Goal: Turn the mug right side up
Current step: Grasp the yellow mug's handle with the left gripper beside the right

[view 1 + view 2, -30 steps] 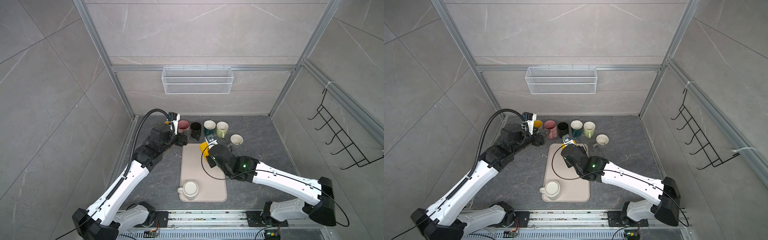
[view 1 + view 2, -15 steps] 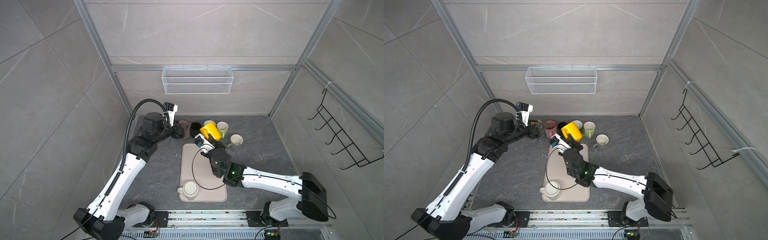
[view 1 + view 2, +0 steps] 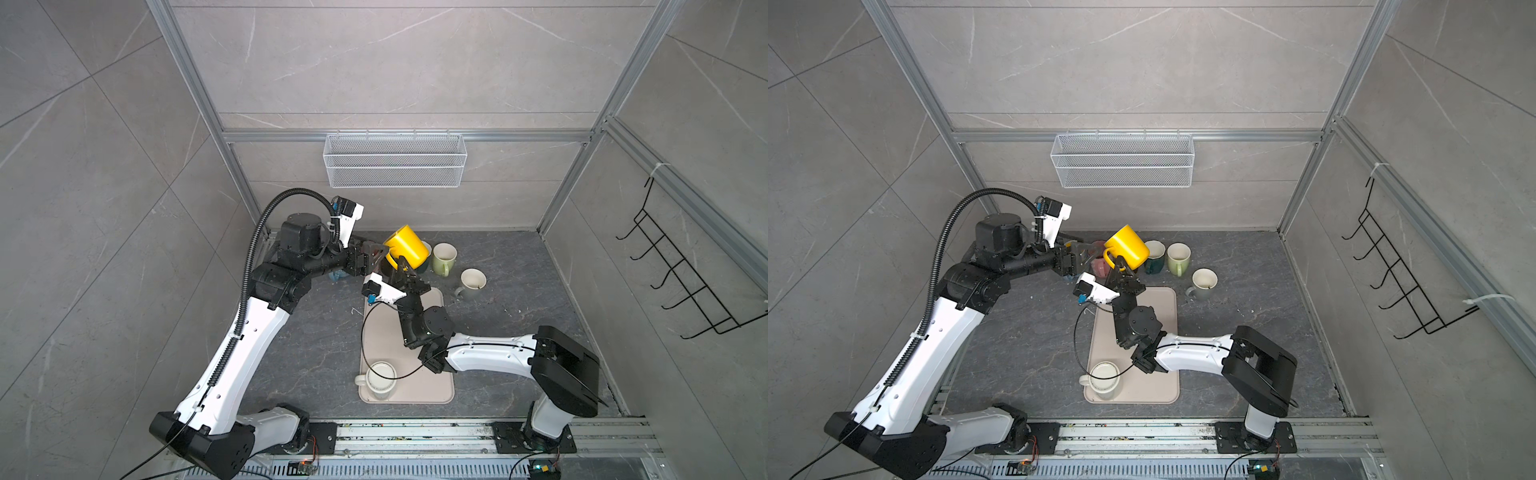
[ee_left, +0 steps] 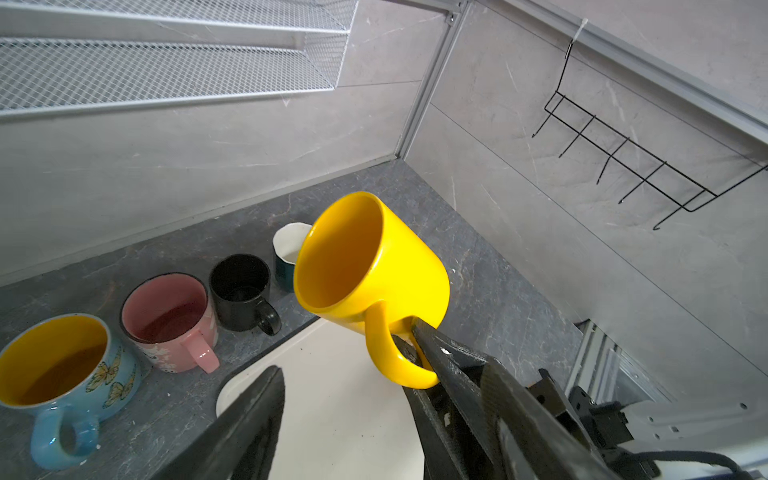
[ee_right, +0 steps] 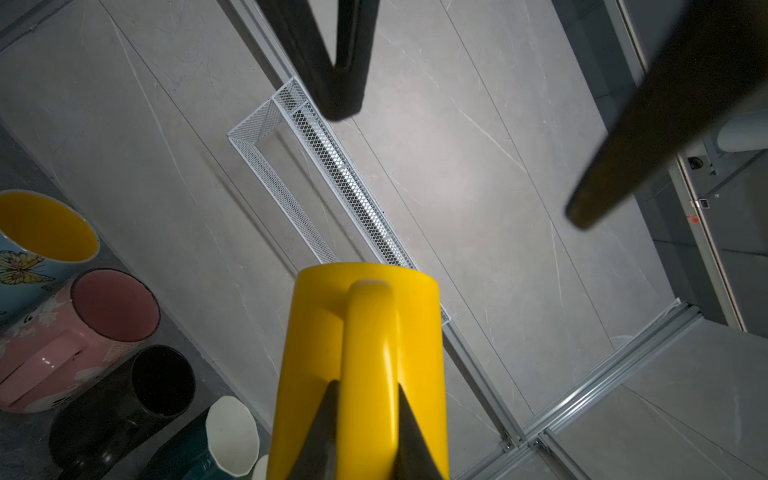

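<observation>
The right gripper (image 5: pixel 366 388), pinching the mid-frame yellow mug (image 3: pixel 409 248) by its handle, should roll it upright slowly; left gripper (image 5: pixel 461 164) hangs spread.

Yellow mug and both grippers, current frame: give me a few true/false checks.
1. The right gripper is shut on the handle of the yellow mug. True.
2. The yellow mug rests on the mat. False: it is held in the air, tilted.
3. The left gripper is open and holds nothing. True.
4. The pink mug is upside down. False: it stands mouth up, between the blue mug and the black mug.
</observation>
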`<state>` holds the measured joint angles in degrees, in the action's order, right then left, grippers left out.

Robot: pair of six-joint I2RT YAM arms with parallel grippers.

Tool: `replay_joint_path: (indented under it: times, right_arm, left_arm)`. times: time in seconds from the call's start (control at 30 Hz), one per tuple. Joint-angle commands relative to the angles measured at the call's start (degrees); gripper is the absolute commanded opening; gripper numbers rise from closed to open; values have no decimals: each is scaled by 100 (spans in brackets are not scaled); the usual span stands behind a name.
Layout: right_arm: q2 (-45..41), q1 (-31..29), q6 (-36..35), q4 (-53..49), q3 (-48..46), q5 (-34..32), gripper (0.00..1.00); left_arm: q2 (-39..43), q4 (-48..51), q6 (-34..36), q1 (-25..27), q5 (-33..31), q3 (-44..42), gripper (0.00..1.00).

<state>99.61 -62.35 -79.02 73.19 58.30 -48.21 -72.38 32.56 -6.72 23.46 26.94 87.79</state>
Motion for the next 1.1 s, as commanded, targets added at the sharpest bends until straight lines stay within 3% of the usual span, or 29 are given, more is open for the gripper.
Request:
replay_joint_path:
  times: [0.0, 0.37, 1.07]
  right_arm:
    - [11, 3, -386, 873, 407, 367, 0]
    - [76, 3, -552, 881, 454, 545, 0]
    - [129, -7, -596, 881, 444, 624, 0]
  left_arm:
    - [-142, 433, 236, -43, 420, 333, 77]
    - [-683, 682, 5, -44, 655, 640, 75]
    - [-927, 740, -243, -122, 757, 754, 59]
